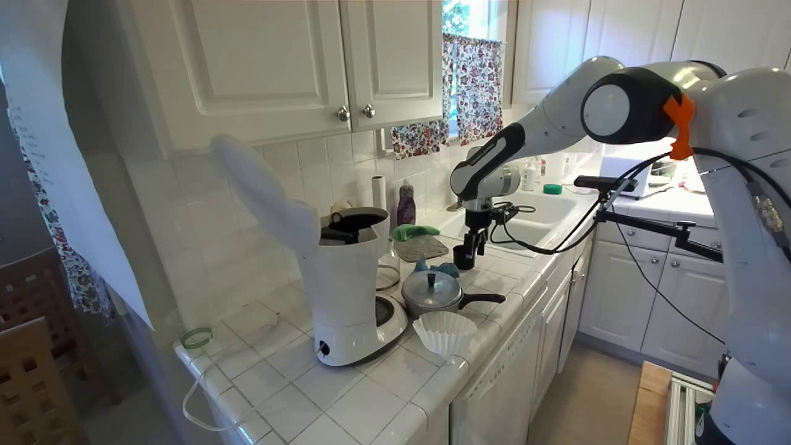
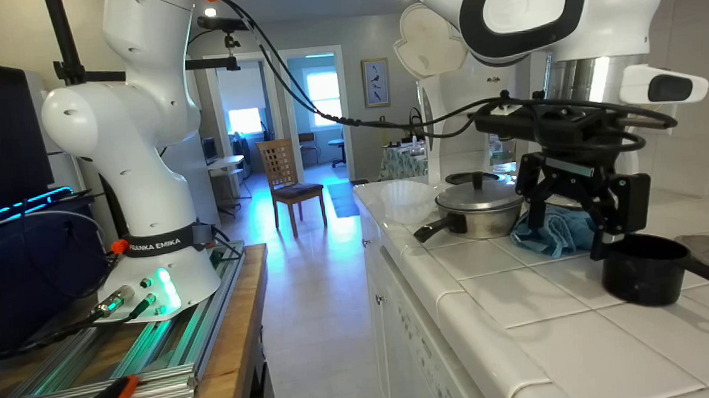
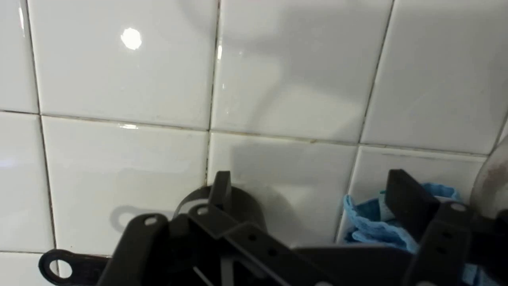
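My pincer (image 2: 567, 231) hangs with its fingers spread wide, nothing in its grip. Right by one fingertip sits a small round black cup (image 2: 641, 277) with a long handle, on the white tiled counter (image 2: 535, 289); I can't tell if they're touching. Come down off-centre and that finger could catch the rim and tip it. By the opposite finger, a crumpled blue cloth (image 2: 557, 238) could snag. Just past it, a silver lidded metal pot (image 2: 490, 221); farther from the pincer, a white pleated paper filter (image 1: 445, 330).
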`<state>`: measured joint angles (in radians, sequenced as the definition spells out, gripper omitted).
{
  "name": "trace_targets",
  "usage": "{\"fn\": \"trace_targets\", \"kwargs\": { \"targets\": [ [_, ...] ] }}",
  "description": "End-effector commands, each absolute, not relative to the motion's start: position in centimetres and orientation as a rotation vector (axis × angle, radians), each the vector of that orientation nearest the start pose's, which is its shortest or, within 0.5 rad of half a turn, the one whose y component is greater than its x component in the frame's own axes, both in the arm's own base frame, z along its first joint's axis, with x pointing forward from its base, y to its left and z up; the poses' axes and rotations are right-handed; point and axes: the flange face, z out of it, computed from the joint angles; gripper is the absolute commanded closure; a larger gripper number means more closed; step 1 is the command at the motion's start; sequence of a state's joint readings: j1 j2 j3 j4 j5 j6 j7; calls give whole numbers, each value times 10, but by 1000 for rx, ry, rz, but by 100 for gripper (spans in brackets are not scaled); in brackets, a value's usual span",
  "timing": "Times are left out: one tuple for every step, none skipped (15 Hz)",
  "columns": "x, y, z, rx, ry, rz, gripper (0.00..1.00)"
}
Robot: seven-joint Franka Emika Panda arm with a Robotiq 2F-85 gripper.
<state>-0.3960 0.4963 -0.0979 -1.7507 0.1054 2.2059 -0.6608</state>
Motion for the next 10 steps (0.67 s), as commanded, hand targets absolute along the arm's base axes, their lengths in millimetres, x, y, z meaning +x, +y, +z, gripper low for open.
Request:
{"fn": "trace_targets", "kwargs": {
  "targets": [
    [580, -301, 286, -3099, -206, 94, 0],
    [581, -301, 290, -3098, -204, 67, 0],
    [583, -302, 297, -3115, -210, 29, 0],
    [585, -302, 304, -3118, -213, -8, 0],
    [588, -303, 310, -3127, -210, -36, 0],
    [590, -305, 314, -3134, -209, -52, 0],
    [592, -306, 317, -3140, -208, -65, 0],
    [593, -308, 319, -3141, -206, -72, 0],
    [594, -309, 318, -3145, -205, -67, 0],
    [594, -311, 317, -3144, -201, -59, 0]
  ]
}}
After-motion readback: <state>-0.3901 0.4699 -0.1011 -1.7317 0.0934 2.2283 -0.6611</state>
